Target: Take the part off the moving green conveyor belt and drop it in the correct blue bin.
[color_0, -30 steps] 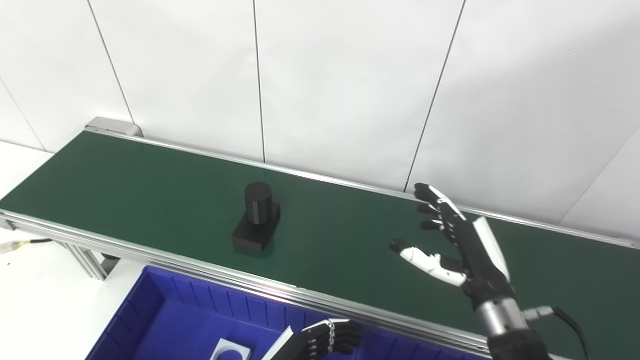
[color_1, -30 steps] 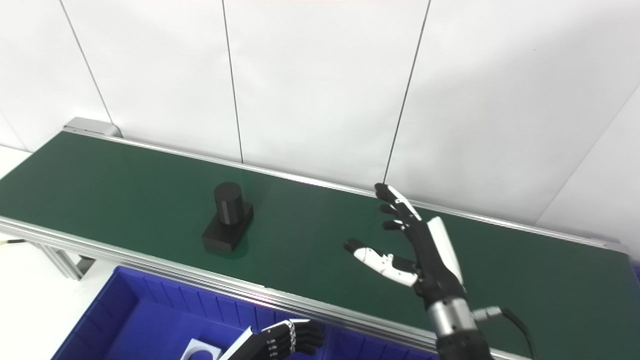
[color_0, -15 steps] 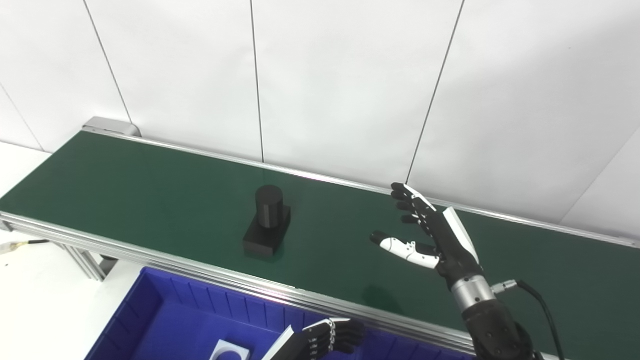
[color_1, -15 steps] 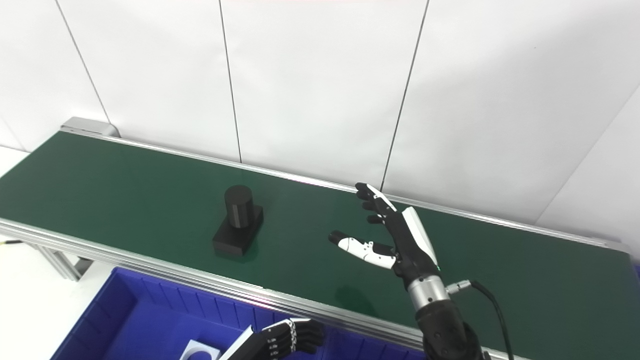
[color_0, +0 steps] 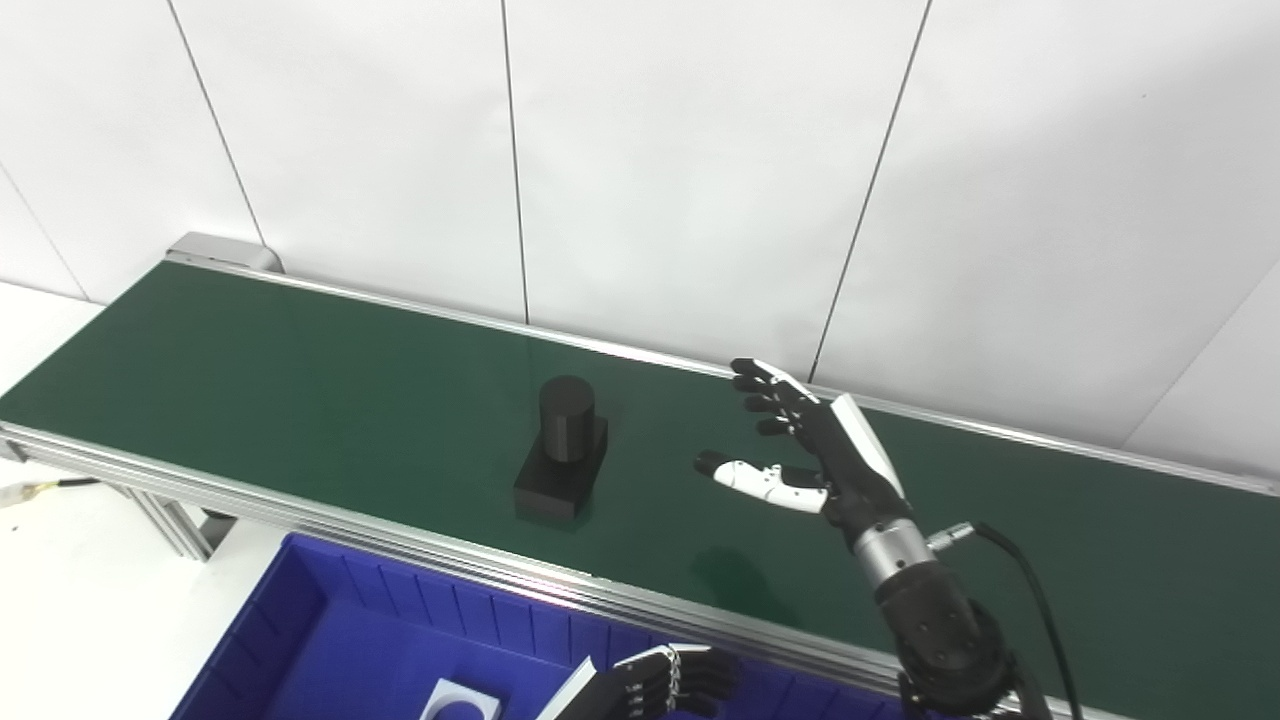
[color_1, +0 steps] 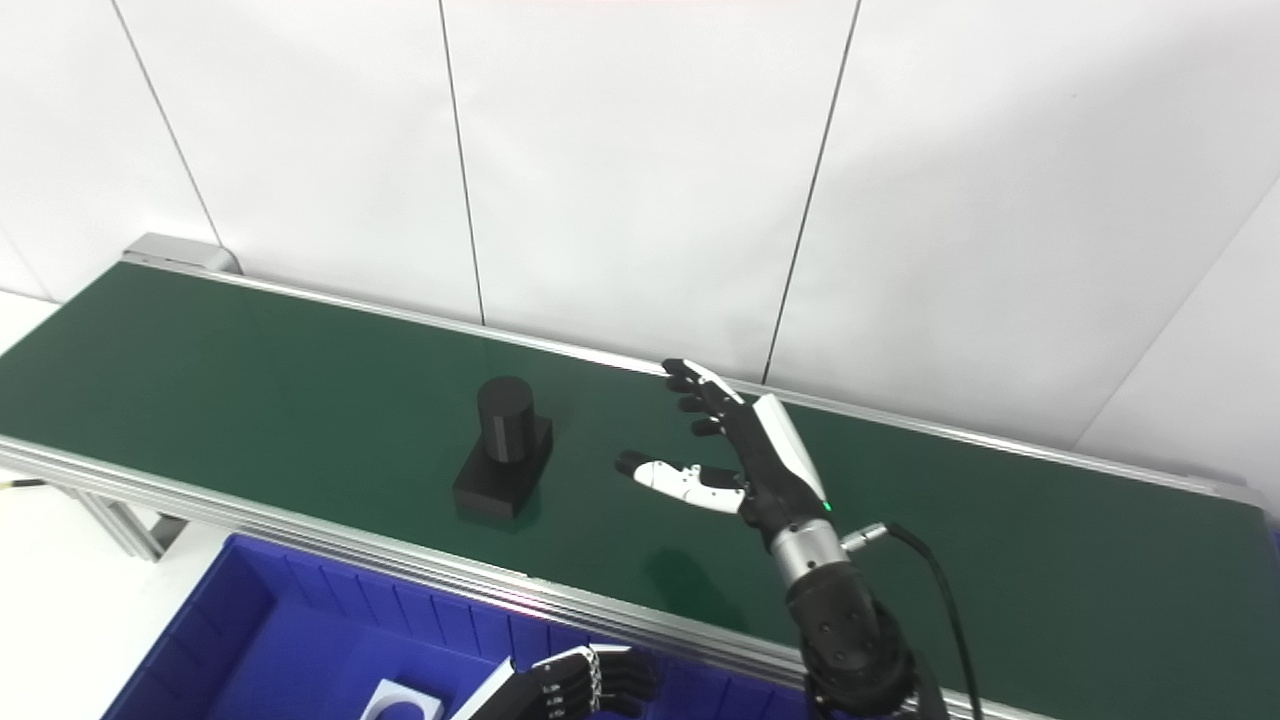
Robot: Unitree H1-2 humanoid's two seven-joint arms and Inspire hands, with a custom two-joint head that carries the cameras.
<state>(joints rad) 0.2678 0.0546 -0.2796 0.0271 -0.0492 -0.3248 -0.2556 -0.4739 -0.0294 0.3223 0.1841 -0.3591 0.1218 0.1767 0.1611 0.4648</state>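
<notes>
- Hovering over the green belt (color_0: 300, 360), the right hand (color_0: 815, 450) is spread wide, thumb stuck out toward the part, holding nothing at all.
- Black part (color_0: 565, 450) sits on the belt off to the left of that hand's thumb, near it but not touching. There's a clear strip of green between the thumb tip and the part.
- It's a short round cylinder standing upright on a squarish flat base, all matte black. Base is flat on the belt, closer to the near rail than the far one.
- Right arm comes up from the bottom right corner, over the near rail, with a black cable (color_0: 1030, 590) looping off the wrist.
- Left hand (color_0: 665, 680) is way down at the bottom edge, below and to the left of the right hand, over the blue bin (color_0: 330, 640). Fingers are extended, only loosely bent, and I don't see anything in it, so I'd call it open and empty.
- Blue bin sits right under the belt's near rail. There's a small white piece (color_0: 460, 700) down in it, just left of the left hand, mostly cut off by the frame so I can't tell what it is.
- Behind the right hand's fingertips is the belt's far rail, then a white panelled wall (color_0: 680, 160).
</notes>
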